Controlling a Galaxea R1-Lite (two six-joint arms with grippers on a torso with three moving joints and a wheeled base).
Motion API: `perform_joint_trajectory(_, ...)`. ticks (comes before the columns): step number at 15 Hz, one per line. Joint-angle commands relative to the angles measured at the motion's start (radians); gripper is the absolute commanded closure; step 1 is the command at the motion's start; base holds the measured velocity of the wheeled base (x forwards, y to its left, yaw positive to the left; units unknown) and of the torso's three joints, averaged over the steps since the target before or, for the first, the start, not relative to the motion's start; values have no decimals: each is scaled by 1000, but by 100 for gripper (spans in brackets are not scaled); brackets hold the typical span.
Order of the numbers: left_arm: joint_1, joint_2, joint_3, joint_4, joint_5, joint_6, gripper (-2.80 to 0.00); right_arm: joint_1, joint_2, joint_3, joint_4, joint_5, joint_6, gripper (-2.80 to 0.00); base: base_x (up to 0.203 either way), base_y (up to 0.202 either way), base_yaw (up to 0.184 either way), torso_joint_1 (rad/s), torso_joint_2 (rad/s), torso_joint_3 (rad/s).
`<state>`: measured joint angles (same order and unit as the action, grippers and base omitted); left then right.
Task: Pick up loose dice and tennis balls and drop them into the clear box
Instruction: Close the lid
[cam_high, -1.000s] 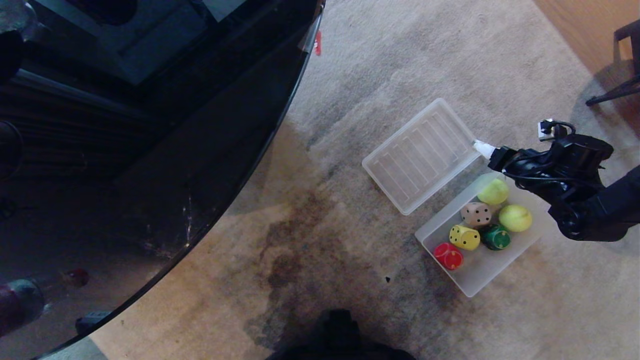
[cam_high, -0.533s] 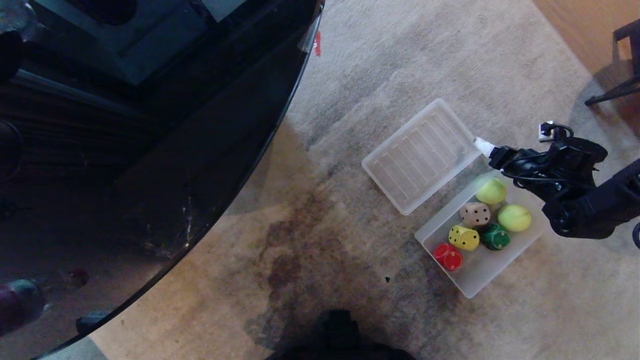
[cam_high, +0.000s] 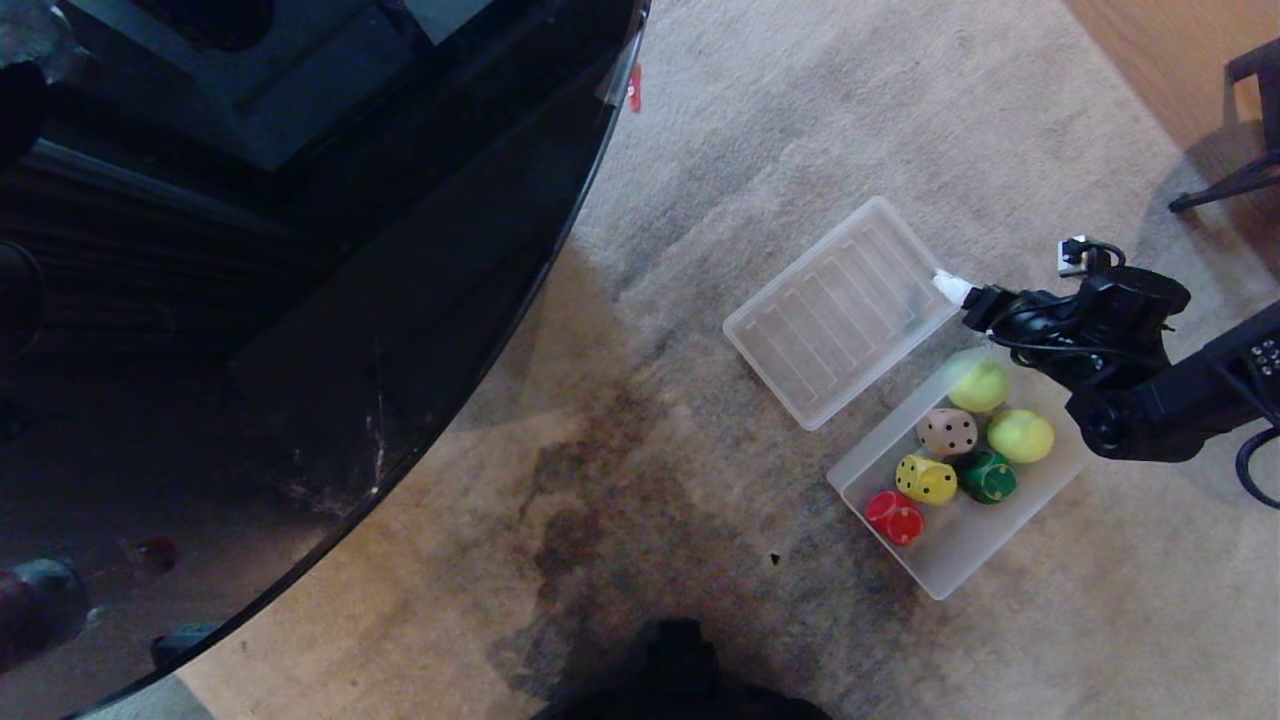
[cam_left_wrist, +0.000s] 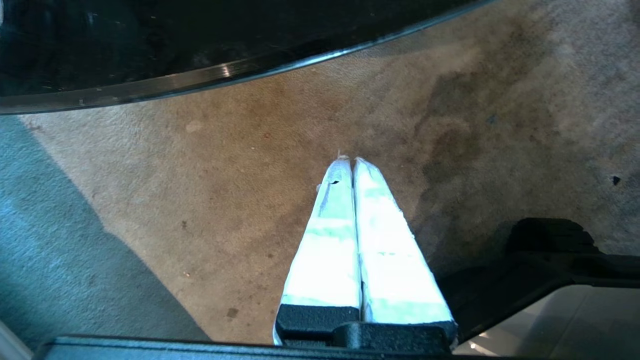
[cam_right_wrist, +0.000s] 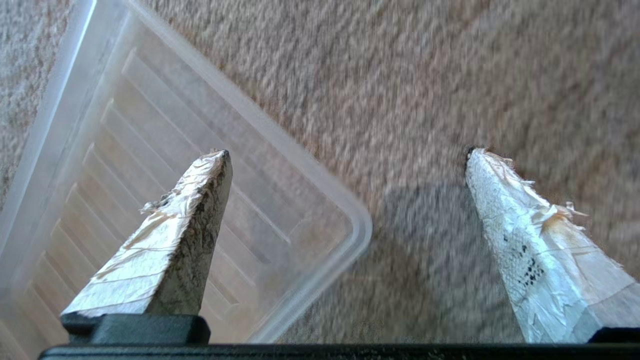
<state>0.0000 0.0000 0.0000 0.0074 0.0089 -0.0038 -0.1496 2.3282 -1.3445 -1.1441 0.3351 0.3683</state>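
Note:
The clear box (cam_high: 960, 560) lies on the carpet at the right. In it are a red die (cam_high: 895, 517), a yellow die (cam_high: 926, 479), a beige die (cam_high: 947, 432), a dark green die (cam_high: 987, 476) and two tennis balls (cam_high: 977, 385) (cam_high: 1021, 436). My right gripper (cam_high: 962, 298) hovers just past the box's far end, by the lid's corner. It is open and empty (cam_right_wrist: 346, 151), with carpet between its fingers. My left gripper (cam_left_wrist: 349, 160) is shut on nothing over bare carpet and does not show in the head view.
The flat ribbed lid (cam_high: 845, 310) (cam_right_wrist: 150, 175) lies beside the box's far end. A black glossy table (cam_high: 300, 250) fills the left. A chair leg (cam_high: 1240, 180) stands on wood floor at the far right. My dark base (cam_high: 680, 670) is at the near edge.
My right gripper has drawn a little away from the box towards the lid's corner and has come down a little. The box's contents have stayed put.

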Motion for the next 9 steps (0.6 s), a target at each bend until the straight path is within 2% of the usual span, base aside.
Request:
perform_joint_trajectory(1,0,0,0,2,0,-1,0,0,25,-39,-5,3,0,0,0,0,0,0,0,0)
perform_joint_trajectory(3,0,0,2,0,0,-1,0,-1,34,-51,9,3,-3,0,0,0,0,0,0,0)
perform_joint_trajectory(5,0,0,1,0,0,-1,0,-1,60,-123,85,-1,-15,0,0,0,0,0,0,0)
perform_joint_trajectory(7,0,0,0,0,0,-1,0,-1,69,-133,101,1,-57,0,0,0,0,0,0,0)
perform_joint_trajectory(9,0,0,0,0,0,-1,0,-1,58,-126,103,2,-63,0,0,0,0,0,0,0)
